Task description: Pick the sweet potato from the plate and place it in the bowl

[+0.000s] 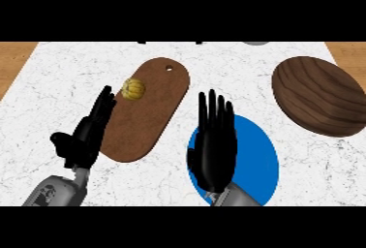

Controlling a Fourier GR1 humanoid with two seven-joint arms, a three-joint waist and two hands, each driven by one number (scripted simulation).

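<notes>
Filling nearly the whole frame, a white marbled tabletop gives way to tan wood grain at the upper corners. A long brown cutting board lies left of centre, with a small yellow ribbed vegetable near its upper end. The dark wooden bowl sits at the right edge. The blue plate lies at lower centre. The right hand, fingers straight and slightly spread, covers the plate's left part, so the sweet potato cannot be made out. The left hand, fingers straight and thumb splayed, shows at lower left, its fingertips overlapping the board's edge.
</notes>
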